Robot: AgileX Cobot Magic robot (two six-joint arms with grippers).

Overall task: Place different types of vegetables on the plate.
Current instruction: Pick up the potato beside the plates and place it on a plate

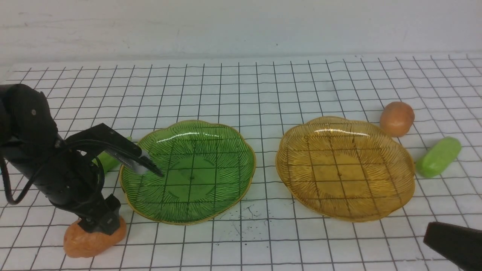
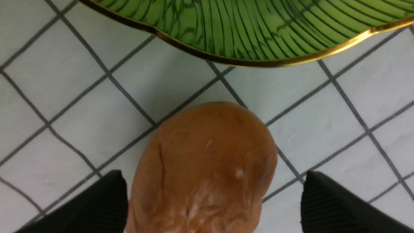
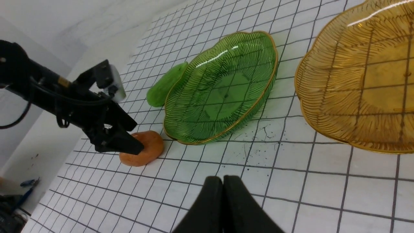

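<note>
Straddling: near potato (image 1: 81, 242) is straddled by the left gripper (image 2: 213, 176), which is lowered over it.
Left gripper state: jaws are spread wide and nothing is clamped; one finger (image 2: 106, 200) is seen close at the potato's flank, the other is set clear of it.
Right gripper state: right gripper (image 3: 223, 179) is pressed closed, finger against finger, with nothing held; it is seen at the near right corner, above the table cover (image 1: 339, 244).
Print: black grid lines (image 1: 238, 113) are printed on the white cover; dark specks (image 1: 246, 212) are scattered by the green plate's near rim.
Near potato axis: long axis is laid roughly left-right; one end is pointed at the near-left rim of the green plate (image 1: 211, 150), near but not touching.
Left cucumber (image 3: 163, 85): placed at the green plate's left rim, partly hidden behind the left arm (image 1: 37, 150) in the front view; long axis is set diagonally, near-left to far-right, along the rim; contact cannot be told.
Far potato (image 1: 396, 118): placed on the cover just beside the far-right rim of the amber plate (image 1: 346, 169); almost round, so the axis cannot be told.
Right cucumber (image 1: 438, 157): placed right of the amber plate, near but apart; long axis is diagonal, with the near-left end pointed at that plate's rim.
Plates: green at left, amber at right, side by side and apart; both are ribbed and gold-edged.
Vegetables overall: all four are laid on the cover, outside the plates.
</note>
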